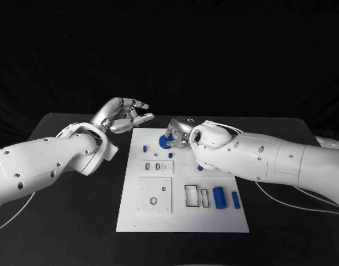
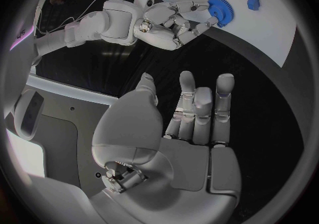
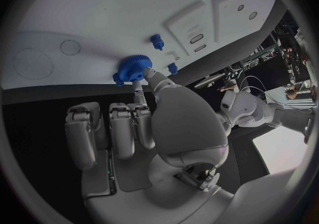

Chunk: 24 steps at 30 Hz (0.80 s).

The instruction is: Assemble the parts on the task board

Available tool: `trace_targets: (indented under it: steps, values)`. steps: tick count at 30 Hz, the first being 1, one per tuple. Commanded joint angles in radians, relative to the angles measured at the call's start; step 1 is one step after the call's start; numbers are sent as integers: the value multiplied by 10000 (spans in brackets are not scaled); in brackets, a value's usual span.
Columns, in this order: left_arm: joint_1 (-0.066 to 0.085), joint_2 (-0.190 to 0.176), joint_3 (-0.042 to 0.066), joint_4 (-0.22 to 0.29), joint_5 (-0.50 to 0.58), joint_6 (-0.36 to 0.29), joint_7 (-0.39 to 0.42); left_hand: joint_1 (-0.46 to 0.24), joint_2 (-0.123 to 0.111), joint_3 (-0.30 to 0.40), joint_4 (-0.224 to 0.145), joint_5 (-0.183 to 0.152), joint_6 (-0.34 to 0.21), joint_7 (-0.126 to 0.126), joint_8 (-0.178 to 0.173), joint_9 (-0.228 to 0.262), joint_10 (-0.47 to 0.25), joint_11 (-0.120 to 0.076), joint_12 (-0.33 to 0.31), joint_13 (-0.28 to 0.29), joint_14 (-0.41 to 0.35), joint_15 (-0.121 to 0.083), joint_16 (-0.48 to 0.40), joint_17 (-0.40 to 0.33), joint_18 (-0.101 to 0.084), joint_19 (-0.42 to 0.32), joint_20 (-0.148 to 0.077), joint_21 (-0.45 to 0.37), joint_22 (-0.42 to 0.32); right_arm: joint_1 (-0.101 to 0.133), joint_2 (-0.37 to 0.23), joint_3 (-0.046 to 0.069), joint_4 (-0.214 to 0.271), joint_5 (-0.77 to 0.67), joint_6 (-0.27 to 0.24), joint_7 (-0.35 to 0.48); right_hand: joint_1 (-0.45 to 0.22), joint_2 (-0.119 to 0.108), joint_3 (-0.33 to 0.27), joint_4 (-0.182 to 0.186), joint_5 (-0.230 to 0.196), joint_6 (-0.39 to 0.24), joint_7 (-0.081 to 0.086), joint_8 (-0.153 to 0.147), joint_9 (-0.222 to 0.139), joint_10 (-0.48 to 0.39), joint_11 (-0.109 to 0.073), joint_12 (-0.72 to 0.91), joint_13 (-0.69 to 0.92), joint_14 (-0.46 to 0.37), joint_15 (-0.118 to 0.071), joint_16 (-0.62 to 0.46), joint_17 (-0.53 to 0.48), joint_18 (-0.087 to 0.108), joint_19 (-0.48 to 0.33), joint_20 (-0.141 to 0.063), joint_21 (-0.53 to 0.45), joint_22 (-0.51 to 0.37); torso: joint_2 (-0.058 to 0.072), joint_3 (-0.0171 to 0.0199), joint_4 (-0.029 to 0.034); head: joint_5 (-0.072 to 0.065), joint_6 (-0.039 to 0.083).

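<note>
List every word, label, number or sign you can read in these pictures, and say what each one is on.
No readable text in any view.
The task board has only outlines and recesses, no lettering that can be made out.
The blue gear, which the right hand touches with a fingertip, bears no marking.
The left hand and both white arms show no brand or number.
A small yellow-green light near the right hand is a dot, not a sign.

White arm shells, dark screw holes, thin white cables; silver fingers [image 2: 196,108], seemingly ribbed.
</note>
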Motion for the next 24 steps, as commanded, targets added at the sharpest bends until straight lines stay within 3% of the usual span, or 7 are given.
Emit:
trace_targets:
  steps: [1,7,24]
  values:
    - [14,9,10,26,-25,65,48,-8,63,-45,9,-57,90,14,-37,-11,59,-4,-43,-12,-57,-8,-33,13,62,-39,12,-20,12,-105,-45,-76,-49,37,24,-52,-98,-22,27,14,-51,13,61,10,13,1031,60,39,2633,1042,25,41,2633,-141,1047,-24,45,2635,-2,3,2,2,-2]
    - [14,-2,11,20,-25,60,51,-8,63,-45,9,-57,90,14,-37,-11,59,-4,-43,-12,-57,-8,-33,13,62,-39,12,-20,12,-104,-67,-76,-54,66,-527,213,-92,-105,26,-45,-67,-258,66,-204,-85,1031,77,39,2633,1042,63,41,2633,-141,1047,15,45,2635,-1,4,0,16,15]
    - [14,33,11,-21,-26,76,65,-8,63,-45,9,-57,90,14,-37,-11,59,-4,-43,-12,-57,-8,-33,13,62,-39,12,-20,12,-105,36,-75,-228,94,-483,446,-2,-195,32,-189,-275,-809,-70,-309,-220,1031,-33,39,2633,1042,16,41,2633,-141,1047,6,45,2635,0,5,1,-1,38]
